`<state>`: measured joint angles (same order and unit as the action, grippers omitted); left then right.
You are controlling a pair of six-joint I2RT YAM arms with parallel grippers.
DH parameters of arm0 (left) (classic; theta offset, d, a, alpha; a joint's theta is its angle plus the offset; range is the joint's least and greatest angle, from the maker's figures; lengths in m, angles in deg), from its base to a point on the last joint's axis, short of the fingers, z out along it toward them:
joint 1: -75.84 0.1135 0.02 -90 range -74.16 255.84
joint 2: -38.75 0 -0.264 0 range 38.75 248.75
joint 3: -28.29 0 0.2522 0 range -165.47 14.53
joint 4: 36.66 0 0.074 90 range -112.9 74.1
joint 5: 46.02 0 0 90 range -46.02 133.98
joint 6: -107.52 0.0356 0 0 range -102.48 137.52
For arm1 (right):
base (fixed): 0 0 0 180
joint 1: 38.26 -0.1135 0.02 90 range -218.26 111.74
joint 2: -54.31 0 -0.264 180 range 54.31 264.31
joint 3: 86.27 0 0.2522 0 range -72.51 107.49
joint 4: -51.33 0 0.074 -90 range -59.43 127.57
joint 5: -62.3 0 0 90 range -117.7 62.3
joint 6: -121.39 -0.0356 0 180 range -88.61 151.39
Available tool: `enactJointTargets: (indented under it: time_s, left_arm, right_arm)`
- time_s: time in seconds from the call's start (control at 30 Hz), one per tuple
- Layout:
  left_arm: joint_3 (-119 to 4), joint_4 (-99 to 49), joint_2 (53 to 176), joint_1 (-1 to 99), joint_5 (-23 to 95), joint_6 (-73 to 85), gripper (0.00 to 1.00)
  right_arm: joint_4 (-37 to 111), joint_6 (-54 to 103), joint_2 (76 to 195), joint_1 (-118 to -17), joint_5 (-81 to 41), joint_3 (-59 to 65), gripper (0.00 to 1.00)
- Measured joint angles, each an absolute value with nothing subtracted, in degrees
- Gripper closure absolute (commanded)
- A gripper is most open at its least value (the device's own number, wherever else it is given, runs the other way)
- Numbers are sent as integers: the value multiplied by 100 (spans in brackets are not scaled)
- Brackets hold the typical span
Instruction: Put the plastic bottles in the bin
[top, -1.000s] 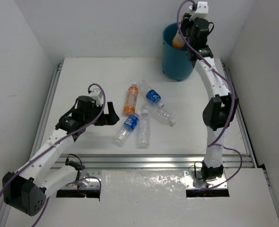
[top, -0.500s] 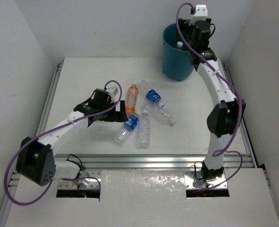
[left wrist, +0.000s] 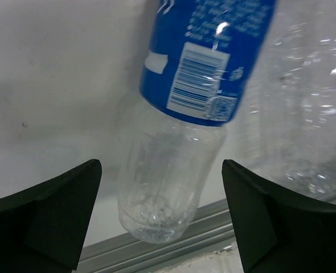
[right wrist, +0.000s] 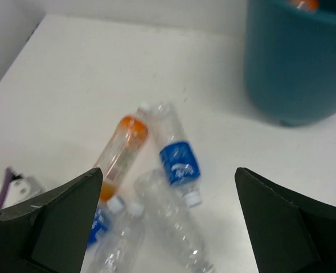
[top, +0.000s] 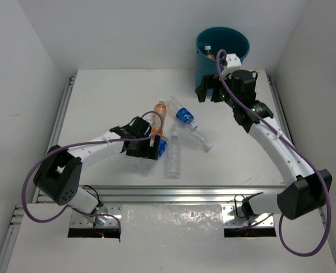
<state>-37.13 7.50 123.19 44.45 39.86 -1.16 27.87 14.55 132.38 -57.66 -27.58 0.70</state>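
Several plastic bottles lie in a cluster mid-table: an orange one, a blue-labelled one, and two clear ones. My left gripper is open and straddles another blue-labelled bottle; its clear base sits between the fingers with a gap on each side. The teal bin stands at the back right with an orange bottle inside. My right gripper hangs open and empty in front of the bin. Its view looks down on the orange bottle and the blue-labelled bottle.
An aluminium rail runs along the table's near edge, just in front of the straddled bottle's base. White walls close in the left, back and right sides. The bin's wall fills the upper right of the right wrist view.
The right gripper opened over the bin, the orange bottle dropped in, and the arm swung back down toward the table. The left gripper moved right onto the blue-labelled bottle, its jaws narrowing a little.
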Motion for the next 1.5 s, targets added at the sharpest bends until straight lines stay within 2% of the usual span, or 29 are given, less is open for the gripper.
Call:
enactJointTargets:
  time_s: [0.2, 0.3, 0.33, 0.4, 0.57, 0.67, 0.7, 0.8, 1.03, 1.17, 1.5]
  left_arm:
    - [-3711, 984, 12793, 4193, 4482, -249, 28]
    - [-3715, 994, 12802, 4086, 4563, -280, 43]
    - [-3715, 990, 12807, 4049, 4581, -306, 54]
    - [-3728, 984, 12824, 3962, 4596, -370, 61]
    - [-3831, 997, 12914, 3752, 4734, -466, 63]
    - [-3840, 1023, 12916, 3636, 4799, -529, 73]
    - [-3853, 1051, 12916, 3594, 4817, -538, 82]
    - [-3938, 1231, 12894, 3450, 4865, -571, 99]
    - [-4863, 2072, 12310, 3352, 5499, -848, 100]
    - [-5278, 2004, 11633, 3354, 5660, -874, 100]
    - [-4646, 678, 10190, 3358, 4345, -807, 100]
  right_arm:
    - [2669, 1215, 13045, -5869, -2426, -570, 1]
    - [2672, 1162, 12927, -5877, -2406, -712, 1]
    - [2678, 1142, 12873, -5877, -2404, -760, 1]
    - [2680, 1110, 12772, -5877, -2398, -845, 1]
    - [2680, 1038, 12700, -5877, -2325, -937, 1]
    - [2680, 1018, 12700, -5877, -2297, -970, 1]
    - [2680, 1007, 12700, -5877, -2282, -979, 1]
    - [2702, 913, 12700, -5877, -2133, -1016, 1]
    - [3229, 288, 12700, -5877, -1230, -1370, 1]
    - [3983, -519, 12713, -5877, -470, -1827, 1]
    - [5922, -2453, 13126, -6050, 763, -2260, 1]
